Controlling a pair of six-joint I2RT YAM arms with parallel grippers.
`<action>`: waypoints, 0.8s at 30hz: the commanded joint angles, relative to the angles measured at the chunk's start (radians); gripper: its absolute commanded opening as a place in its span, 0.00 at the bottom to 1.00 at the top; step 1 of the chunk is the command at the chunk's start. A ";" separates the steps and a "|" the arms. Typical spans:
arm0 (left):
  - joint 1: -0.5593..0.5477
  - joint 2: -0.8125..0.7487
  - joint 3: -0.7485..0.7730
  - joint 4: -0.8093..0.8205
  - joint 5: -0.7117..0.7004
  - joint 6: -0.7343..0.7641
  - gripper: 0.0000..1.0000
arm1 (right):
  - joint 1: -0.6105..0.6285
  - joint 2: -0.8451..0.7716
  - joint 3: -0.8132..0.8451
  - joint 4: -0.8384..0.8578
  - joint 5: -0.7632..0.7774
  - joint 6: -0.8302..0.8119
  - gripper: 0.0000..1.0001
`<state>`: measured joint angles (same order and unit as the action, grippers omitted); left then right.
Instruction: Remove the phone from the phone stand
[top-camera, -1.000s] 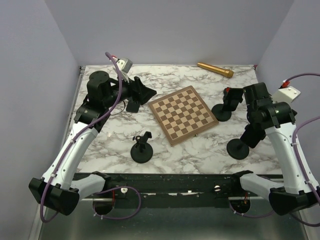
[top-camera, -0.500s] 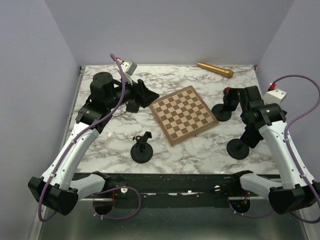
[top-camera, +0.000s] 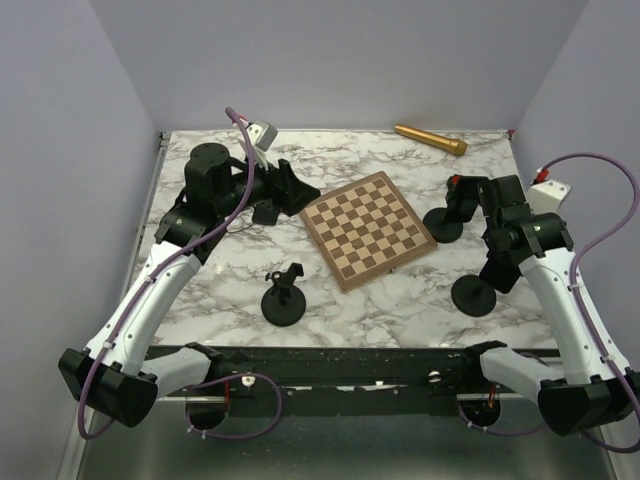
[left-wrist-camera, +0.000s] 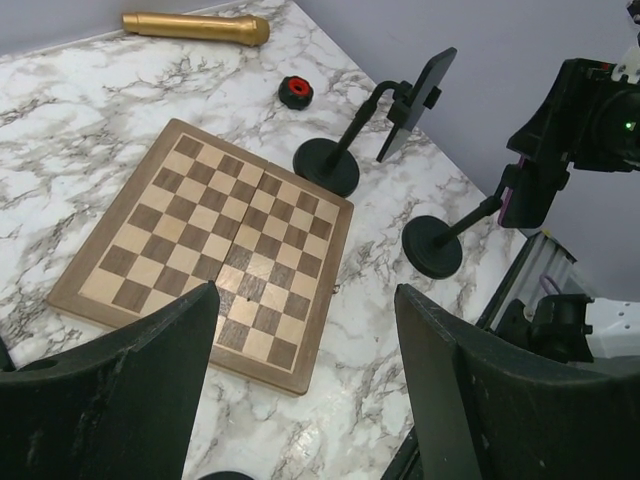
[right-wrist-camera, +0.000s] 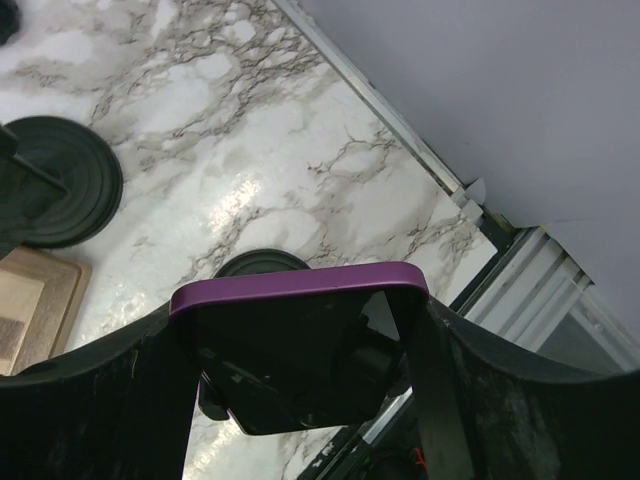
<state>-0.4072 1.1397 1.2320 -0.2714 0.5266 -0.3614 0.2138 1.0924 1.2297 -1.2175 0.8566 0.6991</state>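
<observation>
Three black stands are standing on the marble bench (top-camera: 200, 290). The phone stand (left-wrist-camera: 432, 247) is sitting near the right edge, toward the near-right corner. The phone (right-wrist-camera: 300, 350), in its purple case, is resting at the top of the stand's slanted arm. I am watching the right gripper (right-wrist-camera: 298, 312) through its wrist camera. Its two fingers are pressing on two opposite sides of the case, so it is clamping the phone. The round base of the stand is showing just under the phone, so the phone is not lifted away yet. Whether the cradle is gripping it, I cannot tell.

The left gripper (left-wrist-camera: 305, 300) is hanging with its fingers spread wide and nothing between them. It is hanging above the bench beside the left corner of the chessboard (top-camera: 365, 228), on the side of the far-left corner of the bench. The chessboard is lying in the middle of the bench, turned at an angle to the edges.

The second stand (left-wrist-camera: 325, 165), with a dark flat piece at its top, is standing between the board and the right edge, farther back than the phone stand. One small red cap (left-wrist-camera: 294, 92) is lying just beside it on the far side. The third stand (top-camera: 284, 300) is standing close to the near edge, left of the middle. One golden rod (top-camera: 430, 138) is lying along the far edge, toward the far-right corner.
</observation>
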 joint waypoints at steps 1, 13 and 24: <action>-0.010 0.012 0.019 0.034 0.086 0.010 0.79 | -0.004 -0.049 -0.013 0.091 -0.110 -0.074 0.48; -0.199 0.043 0.003 0.049 0.086 0.038 0.79 | 0.003 -0.071 -0.066 0.191 -0.696 -0.273 0.22; -0.449 0.042 -0.090 0.135 -0.041 0.042 0.76 | 0.120 -0.091 -0.128 0.295 -0.750 -0.130 0.19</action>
<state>-0.8074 1.1809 1.1675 -0.2016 0.5346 -0.3244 0.2634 0.9859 1.1519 -0.9424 0.2489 0.4637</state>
